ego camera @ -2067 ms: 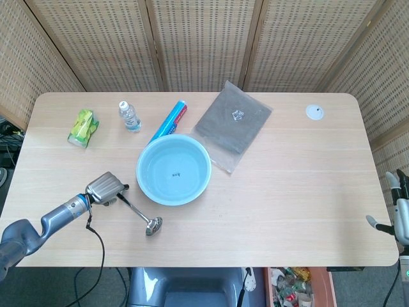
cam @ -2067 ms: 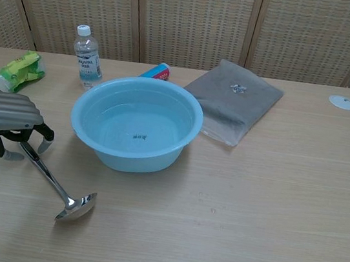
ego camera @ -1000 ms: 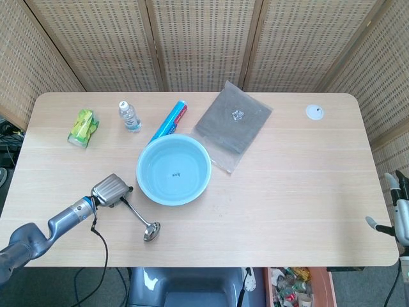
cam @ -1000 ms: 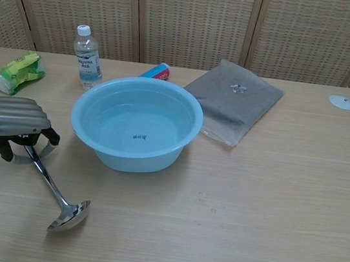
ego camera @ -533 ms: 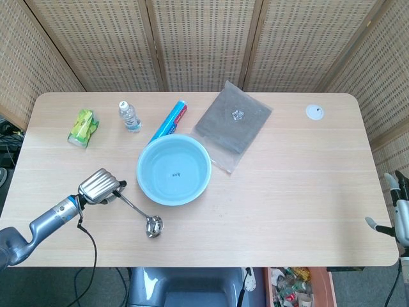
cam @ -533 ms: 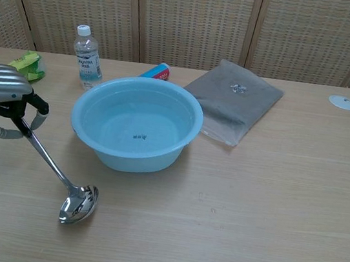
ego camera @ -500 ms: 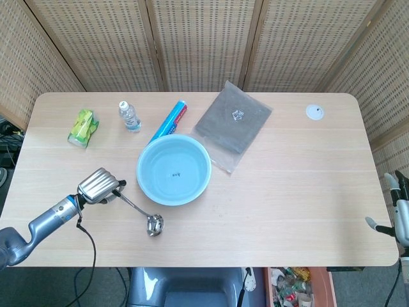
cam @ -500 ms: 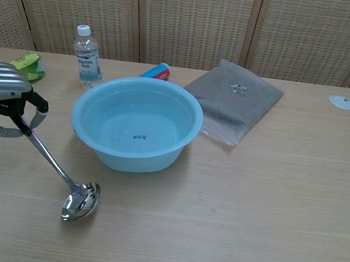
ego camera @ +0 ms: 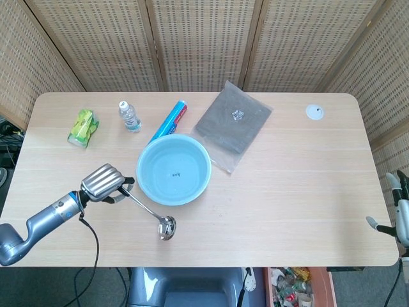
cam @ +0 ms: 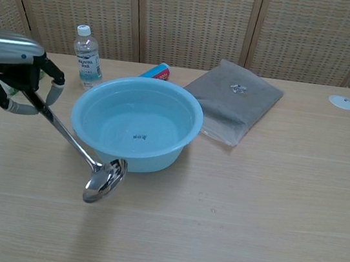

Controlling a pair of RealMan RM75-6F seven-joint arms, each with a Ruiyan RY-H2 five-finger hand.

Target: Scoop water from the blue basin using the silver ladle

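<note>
While the left hand (cam: 14,79) grips the handle of the silver ladle (cam: 74,149), the ladle's bowl hangs tilted above the table (ego camera: 287,192), just in front of the blue basin (ego camera: 174,169). Behind the basin lie a water bottle (cam: 86,56), a blue-and-red tube (ego camera: 170,119), a grey pouch (ego camera: 233,124) and a green packet (ego camera: 84,126). Only the edge of the right hand (ego camera: 395,214) shows by the table's right side; its fingers are spread.

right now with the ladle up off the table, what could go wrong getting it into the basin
The left hand grips the silver ladle only at the handle's far end, so the long lever could twist or slip.

Its bowl hangs outside the blue basin, at or below rim height; swinging in without lifting more may knock the wall and slosh water toward the grey bag beside it.
</note>
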